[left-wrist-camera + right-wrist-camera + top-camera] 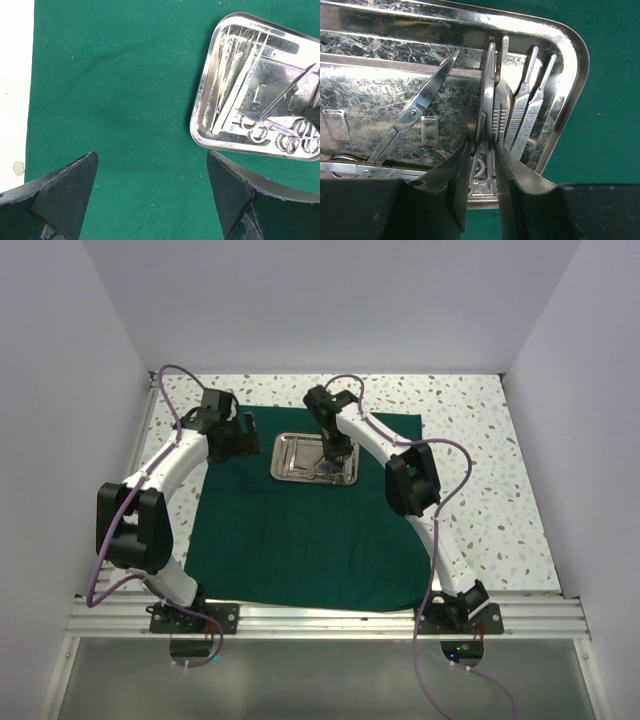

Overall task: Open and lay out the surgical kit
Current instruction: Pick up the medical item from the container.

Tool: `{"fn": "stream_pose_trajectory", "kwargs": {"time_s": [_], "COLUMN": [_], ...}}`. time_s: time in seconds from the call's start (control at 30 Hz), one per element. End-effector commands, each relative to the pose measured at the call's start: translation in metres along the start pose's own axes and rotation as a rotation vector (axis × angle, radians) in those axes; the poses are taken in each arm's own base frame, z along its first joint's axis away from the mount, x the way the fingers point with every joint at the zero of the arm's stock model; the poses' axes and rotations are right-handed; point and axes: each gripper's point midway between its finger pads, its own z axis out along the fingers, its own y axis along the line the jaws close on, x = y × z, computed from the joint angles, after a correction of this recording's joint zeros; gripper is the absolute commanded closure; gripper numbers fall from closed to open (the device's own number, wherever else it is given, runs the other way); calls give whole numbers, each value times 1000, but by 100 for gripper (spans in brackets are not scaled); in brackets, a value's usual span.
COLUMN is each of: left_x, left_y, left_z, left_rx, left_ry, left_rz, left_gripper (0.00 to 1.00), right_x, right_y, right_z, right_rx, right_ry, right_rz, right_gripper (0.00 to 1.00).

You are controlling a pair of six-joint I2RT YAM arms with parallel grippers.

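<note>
white walls are boxing in a speckled table [480, 440], and a green cloth [300, 540] is lying open and flat across its middle. a steel tray [283, 455] is sitting on the far half of the cloth, roughly between the two arms, with the tools still inside it.

the right gripper [333, 455] is reaching down into the tray from above. in its wrist view the right gripper [482, 150] is standing narrow, one finger on each side of a slim tool [490, 90]. whether the fingers are already pinching it or only bracketing it, i cannot tell. the tool is lying flat in the tray, its long axis running straight away from the fingers toward the far rim, so the jaws are crossing its thin width near the handle end. scissors [415, 120] are lying at a slant to one side, and two flat handles [527, 100] are lying close on the other, nearly touching the outer finger.

the left gripper [152, 165] is hanging wide over bare cloth, with the tray off to its right and nothing between its fingers. the right arm is clearly the nearer one, and lifting the slim tool straight up without snagging its neighbours is looking like the coming move.
</note>
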Motion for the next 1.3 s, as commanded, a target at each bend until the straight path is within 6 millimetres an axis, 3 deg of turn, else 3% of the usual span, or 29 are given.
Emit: {"fn": "stream_pose_trajectory", "kwargs": {"time_s": [0.0, 0.13, 0.23, 0.43, 0.57, 0.7, 0.87, 0.93, 1.1, 1.27], "left_x": [-12, -13, -13, -11, -11, -12, -15, -18, -23, -25], "left_y": [2, 6, 9, 14, 15, 14, 12, 11, 10, 9], "left_z": [-3, -3, -3, -1, -1, -2, -2, -4, -6, -8], "left_rx": [-1, -12, -19, -28, -28, -26, -22, -20, -20, -18], "left_ry": [-56, -62, -63, -63, -65, -69, -72, -81, -89, -94], "left_rz": [5, 3, 4, -1, -1, -2, -4, -4, -5, -6], "left_gripper": [6, 6, 6, 6, 6, 6, 6, 6, 6, 6], "right_x": [0, 14, 21, 38, 38, 13, -21, -26, -23, -9], "right_y": [0, -1, 2, 3, 3, 10, 12, 7, -10, -29], "right_z": [10, 27, 36, 59, 56, 23, -42, -59, -98, -114], "right_rx": [15, 57, 85, 118, 112, 46, -35, -43, -43, -20], "right_ry": [-1, 34, 47, 109, 113, 34, -88, -115, -158, -167], "right_rz": [-2, -36, -60, -75, -82, -56, -14, -2, 18, 35], "right_gripper": [70, 70, 76, 100, 100, 100, 100, 100, 100, 100]}}
